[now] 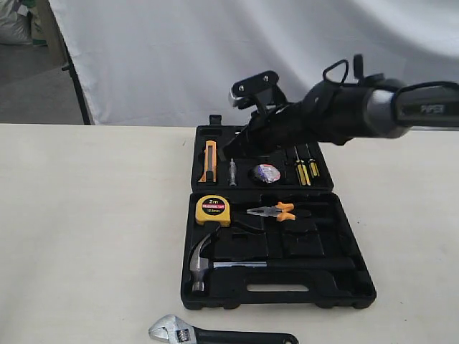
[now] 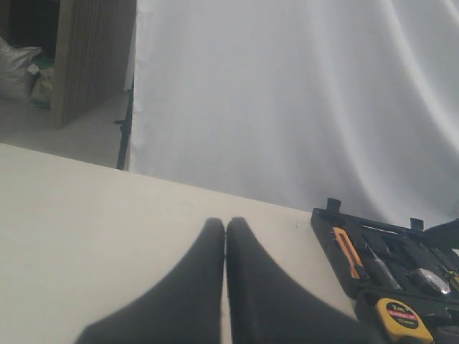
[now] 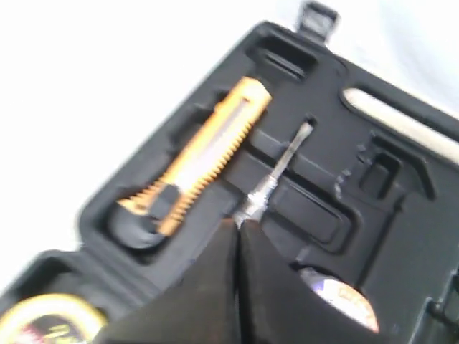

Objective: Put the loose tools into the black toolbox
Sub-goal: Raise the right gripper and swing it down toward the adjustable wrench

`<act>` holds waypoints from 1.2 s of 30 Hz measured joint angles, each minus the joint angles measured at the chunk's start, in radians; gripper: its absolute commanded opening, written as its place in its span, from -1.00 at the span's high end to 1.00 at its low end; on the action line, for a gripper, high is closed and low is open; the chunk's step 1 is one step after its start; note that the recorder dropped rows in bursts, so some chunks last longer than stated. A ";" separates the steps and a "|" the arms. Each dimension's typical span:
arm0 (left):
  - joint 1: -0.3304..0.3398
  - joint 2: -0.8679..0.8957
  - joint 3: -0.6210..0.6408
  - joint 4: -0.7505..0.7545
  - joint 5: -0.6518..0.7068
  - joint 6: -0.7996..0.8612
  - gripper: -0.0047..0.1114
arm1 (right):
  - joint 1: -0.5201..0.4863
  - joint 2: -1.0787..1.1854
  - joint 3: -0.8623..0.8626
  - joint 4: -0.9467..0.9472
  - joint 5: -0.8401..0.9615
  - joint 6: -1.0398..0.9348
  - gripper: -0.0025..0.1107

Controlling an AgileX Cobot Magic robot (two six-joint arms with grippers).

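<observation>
The right gripper [image 3: 239,231] is pressed together, nothing pinched, over the black toolbox [image 1: 356,285] — its tips melt into the dark case. The tape roll [image 1: 266,173] sits in the far half (in plain view), the hammer [image 1: 204,259] in the near half, the wrench [image 1: 215,335] out on the table [image 1: 86,236] — clipped by the frame. The left gripper [image 2: 225,226] is closed likewise.

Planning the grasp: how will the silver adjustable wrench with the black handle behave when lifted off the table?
The silver adjustable wrench looks rigid, probably heavy for its size. Held by the handle end, its bulky metal head may droop. Lying flat, it shouldn't roll.
</observation>
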 measured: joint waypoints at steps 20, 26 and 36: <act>0.000 0.000 0.000 0.000 0.000 0.000 0.91 | 0.000 -0.482 0.326 -0.013 0.305 0.045 0.96; 0.000 0.000 0.000 0.000 0.000 0.000 0.91 | 0.000 -0.712 0.561 0.110 0.280 0.050 0.96; 0.000 0.000 0.000 0.000 0.000 0.000 0.91 | 0.000 -0.790 0.862 0.181 0.284 0.077 0.12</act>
